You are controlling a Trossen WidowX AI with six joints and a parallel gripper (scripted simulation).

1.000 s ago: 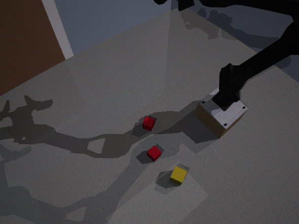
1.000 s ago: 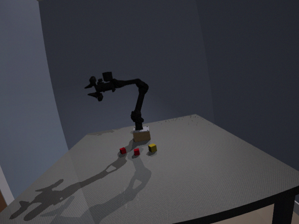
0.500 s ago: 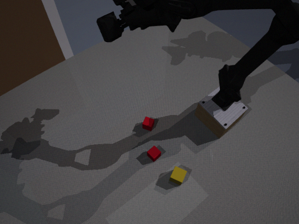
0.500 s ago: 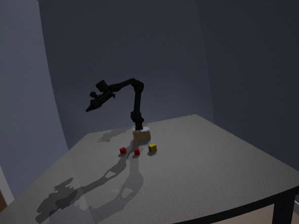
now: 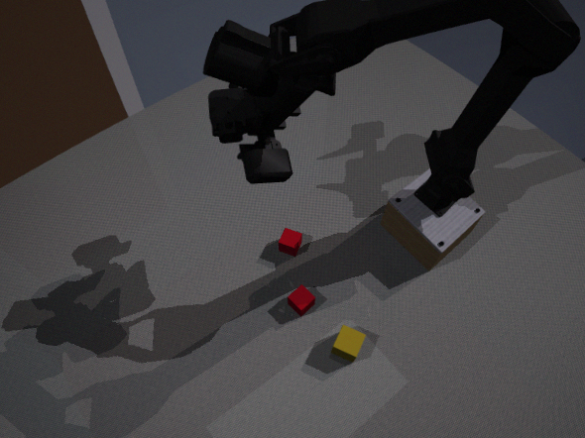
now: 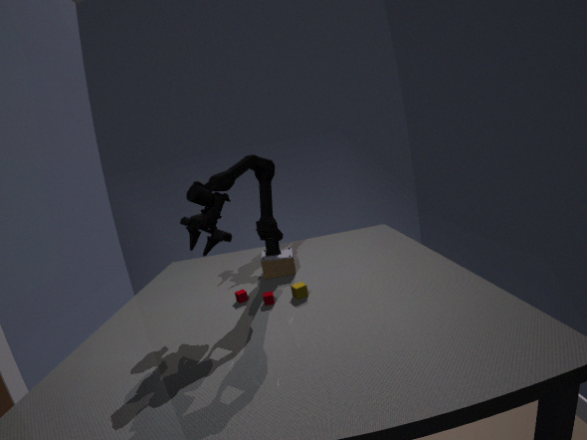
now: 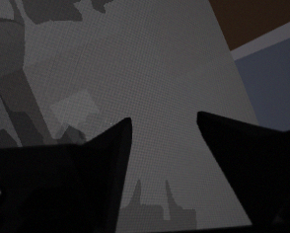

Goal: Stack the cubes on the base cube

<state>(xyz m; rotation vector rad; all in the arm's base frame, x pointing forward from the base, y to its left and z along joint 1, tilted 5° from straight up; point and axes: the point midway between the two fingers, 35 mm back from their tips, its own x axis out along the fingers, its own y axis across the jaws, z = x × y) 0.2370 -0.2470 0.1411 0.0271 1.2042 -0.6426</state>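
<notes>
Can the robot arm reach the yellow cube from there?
Probably yes: the open gripper holds nothing, and no other block touches the yellow cube. It would have to swing over and down.

Arm (image 5: pixel 431 7) (image 6: pixel 266 194): rose steeply from its foot; bent sharply at the elbow (image 5: pixel 545 25) (image 6: pixel 265 165); reached outward and sloped down in the exterior view.
Wrist (image 5: pixel 297 59) (image 6: pixel 211 189): hung well below the elbow; angled downward beyond the forearm.
Gripper (image 5: pixel 250 141) (image 6: pixel 198 252) (image 7: pixel 164 119): pointed mostly downward, slightly tilted, in the exterior view; stood partly open; held nothing.
Fingers (image 6: pixel 193 239): tapered to narrow tips; stood apart on opposite sides of the wrist view; were too dark for pad detail.
</notes>
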